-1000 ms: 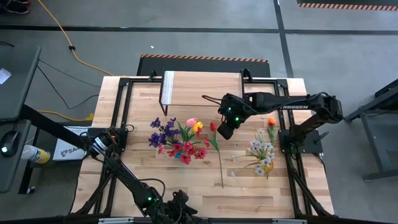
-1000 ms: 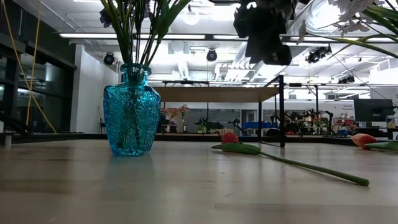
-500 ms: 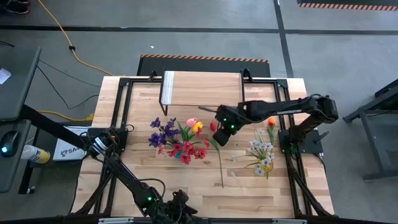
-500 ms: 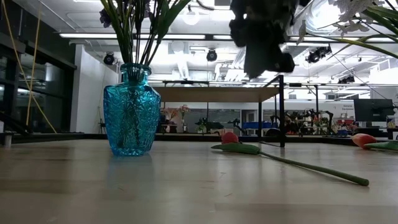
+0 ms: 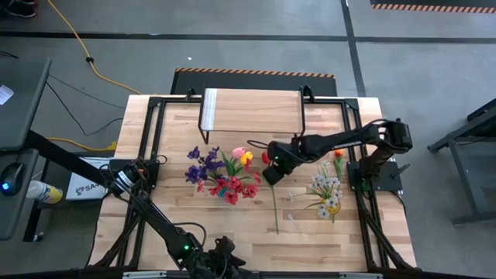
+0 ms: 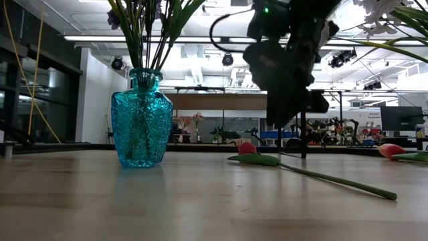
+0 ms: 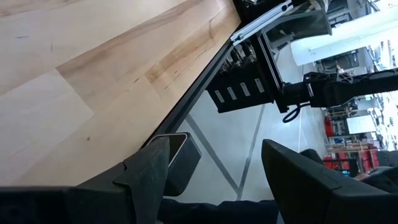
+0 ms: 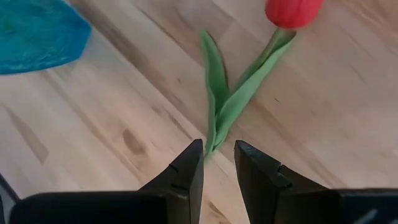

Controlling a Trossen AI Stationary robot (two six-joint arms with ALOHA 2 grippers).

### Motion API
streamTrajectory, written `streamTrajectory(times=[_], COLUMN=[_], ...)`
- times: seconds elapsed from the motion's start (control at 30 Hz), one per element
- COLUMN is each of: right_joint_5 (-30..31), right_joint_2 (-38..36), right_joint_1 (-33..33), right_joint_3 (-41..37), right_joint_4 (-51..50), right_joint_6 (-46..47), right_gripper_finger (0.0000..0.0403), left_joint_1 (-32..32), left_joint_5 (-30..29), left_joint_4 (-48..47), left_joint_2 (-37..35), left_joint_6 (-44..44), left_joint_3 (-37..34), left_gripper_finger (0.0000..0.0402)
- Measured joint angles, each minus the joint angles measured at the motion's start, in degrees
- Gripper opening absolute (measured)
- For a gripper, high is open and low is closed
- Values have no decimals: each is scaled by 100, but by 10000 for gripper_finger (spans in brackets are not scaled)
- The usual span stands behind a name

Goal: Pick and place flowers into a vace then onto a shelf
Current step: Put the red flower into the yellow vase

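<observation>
A blue glass vase (image 6: pixel 140 127) stands on the table, holding a bunch of flowers (image 5: pixel 221 174). A red tulip (image 5: pixel 266 158) lies flat to its right, with its stem (image 5: pixel 276 205) running toward the near edge. My right gripper (image 8: pixel 219 149) hangs just above the tulip's leaves (image 8: pixel 217 93), pointing steeply down. Its fingers are open by a narrow gap, with nothing between them, and in the low view it (image 6: pixel 284 124) is clear of the table. My left gripper (image 7: pixel 214 146) waits open at the near edge. The shelf (image 5: pixel 252 112) stands at the far edge.
White flowers (image 5: pixel 327 190) stand and an orange tulip (image 5: pixel 338 153) lies on the table right of the red tulip. Black frame rails (image 5: pixel 155 147) run along both sides of the tabletop. Bare wood lies between the vase and the near edge.
My right gripper has come down and a little toward the near-left, from higher up to just over the red tulip, rolling at the wrist as it sank. The flowers and vase have stayed put.
</observation>
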Motion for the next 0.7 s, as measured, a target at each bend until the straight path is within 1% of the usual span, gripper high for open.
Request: streamTrajectory(times=[0.17, 0.3, 0.53, 0.7], right_joint_5=[1, 94, -21, -47], right_joint_2=[0, 0, 0, 0], right_joint_1=[-4, -4, -7, -7], right_joint_3=[-392, -565, -635, -635], right_joint_4=[540, 869, 1620, 1798], right_joint_6=[217, 318, 305, 270], right_gripper_finger=[83, 83, 83, 83], left_joint_1=[0, 0, 0, 0], left_joint_5=[2, 10, 13, 13], left_joint_4=[-5, -1, 24, 25], left_joint_2=[0, -2, -2, -2], left_joint_6=[87, 86, 86, 86], left_joint_3=[0, 1, 0, 0], left_gripper_finger=[287, 287, 287, 287])
